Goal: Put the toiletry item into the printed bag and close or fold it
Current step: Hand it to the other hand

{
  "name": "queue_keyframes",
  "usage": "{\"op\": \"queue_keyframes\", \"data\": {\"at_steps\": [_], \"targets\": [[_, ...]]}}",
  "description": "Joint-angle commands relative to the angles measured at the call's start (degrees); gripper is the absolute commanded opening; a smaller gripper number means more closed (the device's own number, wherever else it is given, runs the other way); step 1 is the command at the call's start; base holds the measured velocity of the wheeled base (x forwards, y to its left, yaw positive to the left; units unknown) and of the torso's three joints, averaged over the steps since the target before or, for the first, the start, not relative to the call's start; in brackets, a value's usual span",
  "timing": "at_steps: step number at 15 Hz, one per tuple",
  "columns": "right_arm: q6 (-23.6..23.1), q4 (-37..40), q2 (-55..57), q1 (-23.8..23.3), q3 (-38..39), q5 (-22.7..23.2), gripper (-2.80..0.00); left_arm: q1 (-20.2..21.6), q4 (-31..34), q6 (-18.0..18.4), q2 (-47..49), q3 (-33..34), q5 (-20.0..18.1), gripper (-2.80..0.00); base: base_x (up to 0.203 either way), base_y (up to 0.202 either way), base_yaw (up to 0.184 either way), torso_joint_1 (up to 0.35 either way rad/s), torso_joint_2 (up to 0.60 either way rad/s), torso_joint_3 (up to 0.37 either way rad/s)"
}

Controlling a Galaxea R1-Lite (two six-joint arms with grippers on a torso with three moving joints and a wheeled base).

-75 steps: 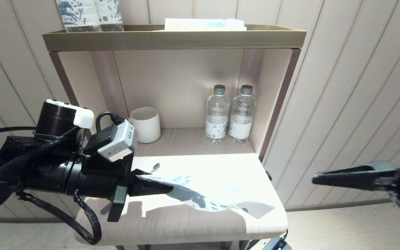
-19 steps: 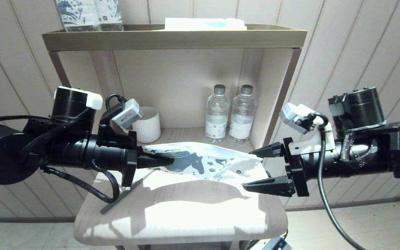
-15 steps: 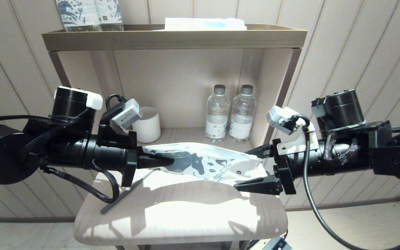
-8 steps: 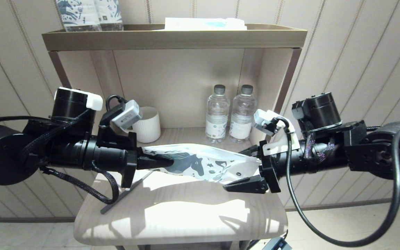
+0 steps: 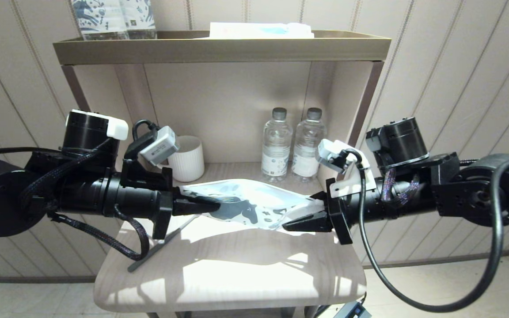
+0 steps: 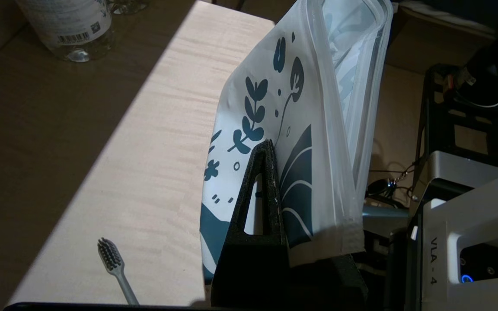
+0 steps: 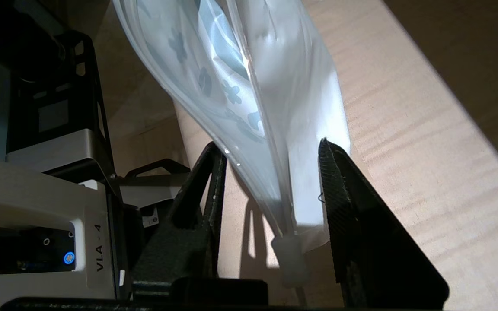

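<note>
L end effector [image 5: 210, 206] clamps printed bag [image 5: 254, 205]; R end effector [image 5: 301, 219] straddles opp. end, part-open; toothbrush [image 6: 115, 268] on table.

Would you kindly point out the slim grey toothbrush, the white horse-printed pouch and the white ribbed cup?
Slim grey toothbrush [image 6: 110, 258]: left wrist view, bristle head.
White horse-printed pouch [image 5: 254, 201]: head view, middle panel.
White ribbed cup [image 5: 188, 159]: head view, side wall.
</note>
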Motion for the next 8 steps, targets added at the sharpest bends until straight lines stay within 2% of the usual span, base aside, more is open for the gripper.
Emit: {"op": "queue_keyframes", "data": {"at_steps": [1, 8], "targets": [[-0.1, 0.0, -0.2, 0.1, 0.0, 0.2, -2.80, 0.0, -0.1, 0.1, 0.1, 0.1, -0.3, -2.80, 0.000, 0.000, 0.000, 0.000, 0.00, 0.000], [-0.1, 0.1, -0.6, 0.0, 0.4, 0.3, -2.80, 0.0, 0.0, 0.0, 0.8, -0.6, -0.3, -2.80, 0.000, 0.000, 0.000, 0.000, 0.00, 0.000]]}}
